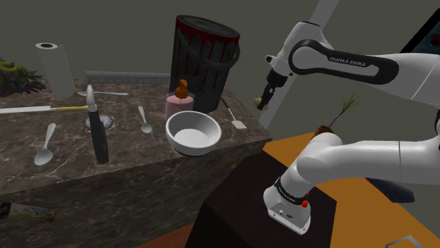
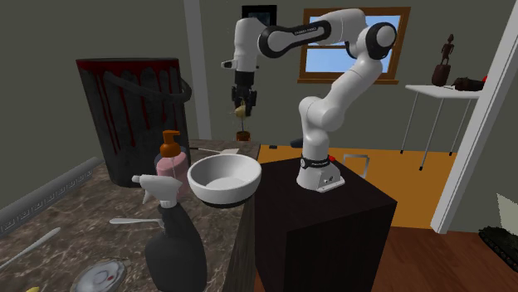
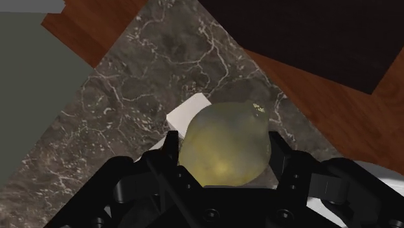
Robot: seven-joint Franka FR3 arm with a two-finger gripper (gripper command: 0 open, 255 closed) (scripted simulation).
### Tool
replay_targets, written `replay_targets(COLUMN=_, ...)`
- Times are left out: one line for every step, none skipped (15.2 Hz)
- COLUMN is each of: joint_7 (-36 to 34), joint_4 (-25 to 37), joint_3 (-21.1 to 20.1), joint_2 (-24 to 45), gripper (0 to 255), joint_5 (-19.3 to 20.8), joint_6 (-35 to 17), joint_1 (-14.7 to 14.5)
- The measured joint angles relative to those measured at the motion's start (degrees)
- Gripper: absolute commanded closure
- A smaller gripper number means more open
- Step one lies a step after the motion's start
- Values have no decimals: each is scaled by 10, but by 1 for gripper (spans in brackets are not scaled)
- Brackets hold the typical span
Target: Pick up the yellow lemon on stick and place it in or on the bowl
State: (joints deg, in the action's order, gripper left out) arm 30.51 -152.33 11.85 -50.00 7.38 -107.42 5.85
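In the wrist view, my gripper (image 3: 223, 159) is shut on the pale yellow lemon (image 3: 223, 142), with a black finger (image 3: 169, 148) pressed to each side. It hangs in the air above the marble counter's corner. In the shoulder view the gripper (image 1: 264, 98) is well above the counter, to the right of the white bowl (image 1: 192, 132) and higher than it. From the second exterior view the lemon (image 2: 241, 108) shows as a small yellowish lump at the gripper (image 2: 241, 106), above and behind the bowl (image 2: 224, 178). The bowl is empty, near the counter's edge.
A white spatula (image 1: 236, 120) lies under the gripper. Behind the bowl are a black bin with red streaks (image 1: 203, 60) and a pink soap dispenser (image 1: 179, 102). A dark spray bottle (image 1: 97, 130), spoons (image 1: 45, 148) and a paper towel roll (image 1: 55, 67) stand further left.
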Motion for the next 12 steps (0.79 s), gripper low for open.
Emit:
replay_targets(joint_7=-11, joint_4=1, joint_3=-10, joint_2=4, gripper=255, joint_5=-7, joint_6=-3, joint_1=-6)
replay_targets(joint_7=-23, joint_4=6, joint_3=-22, joint_2=9, gripper=255, joint_5=-16, joint_6=-2, joint_1=-14)
replay_targets(joint_7=-37, joint_4=6, joint_3=-34, joint_2=14, gripper=255, joint_5=-25, joint_6=-7, joint_1=-21)
replay_targets(joint_7=-52, joint_4=11, joint_3=-47, joint_2=24, gripper=255, joint_5=-34, joint_6=-11, joint_1=-30)
replay_targets(joint_7=-65, joint_4=16, joint_3=-60, joint_2=33, gripper=255, joint_5=-43, joint_6=-16, joint_1=-38)
replay_targets(joint_7=-80, joint_4=22, joint_3=-73, joint_2=45, gripper=255, joint_5=-52, joint_6=-21, joint_1=-46)
replay_targets(joint_7=-93, joint_4=28, joint_3=-84, joint_2=54, gripper=255, joint_5=-60, joint_6=-25, joint_1=-53)
replay_targets(joint_7=-106, joint_4=27, joint_3=-96, joint_2=59, gripper=255, joint_5=-67, joint_6=-30, joint_1=-60)
replay_targets(joint_7=-121, joint_4=39, joint_3=-109, joint_2=74, gripper=255, joint_5=-76, joint_6=-33, joint_1=-68)
replay_targets(joint_7=-131, joint_4=49, joint_3=-118, joint_2=87, gripper=255, joint_5=-81, joint_6=-36, joint_1=-73)
replay_targets(joint_7=-147, joint_4=53, joint_3=-133, joint_2=97, gripper=255, joint_5=-90, joint_6=-43, joint_1=-81)
replay_targets(joint_7=-159, joint_4=61, joint_3=-143, joint_2=109, gripper=255, joint_5=-95, joint_6=-47, joint_1=-85)
